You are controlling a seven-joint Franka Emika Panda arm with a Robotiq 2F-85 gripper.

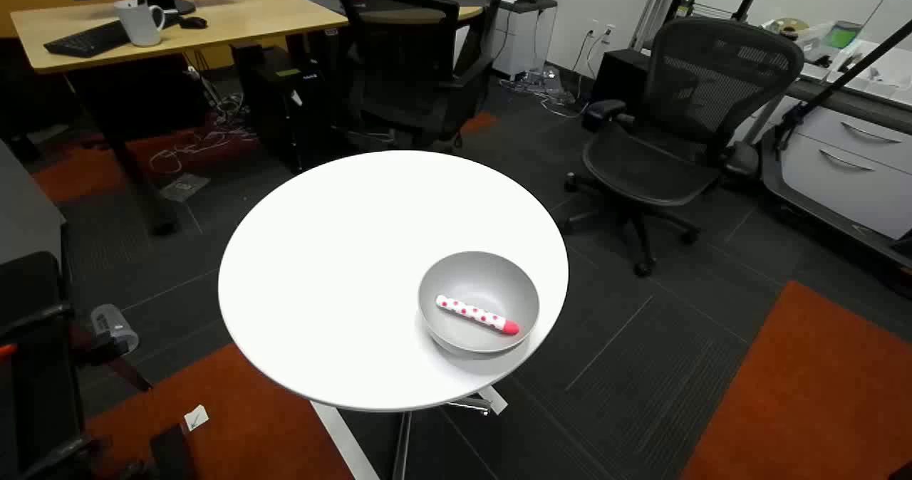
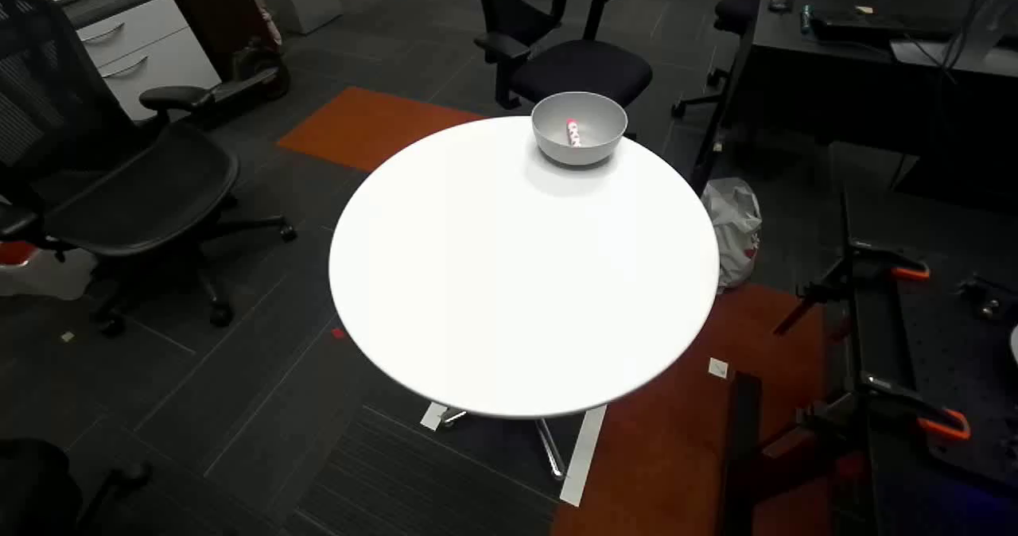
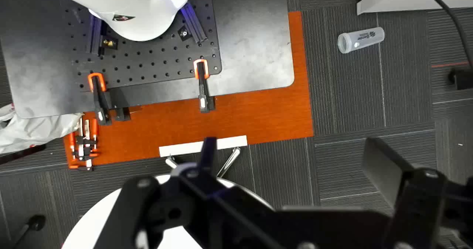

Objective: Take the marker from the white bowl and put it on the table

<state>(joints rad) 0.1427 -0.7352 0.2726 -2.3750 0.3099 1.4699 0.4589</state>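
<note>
The marker, white with red spots and a red end, lies tilted inside the white bowl. Its red end points to the right in this exterior view. The marker and bowl also show in an exterior view, partly cut off by the bowl's near rim. The bowl stands close to the edge of the round white table, also seen in an exterior view. My gripper is open and empty in the wrist view, with part of the table below. Neither exterior view shows my gripper. Marker and bowl are out of the wrist view.
The black robot bench with orange-tipped clamps is near the table. A clear tube lies on the floor. Black office chairs and a light-wood desk stand around the table.
</note>
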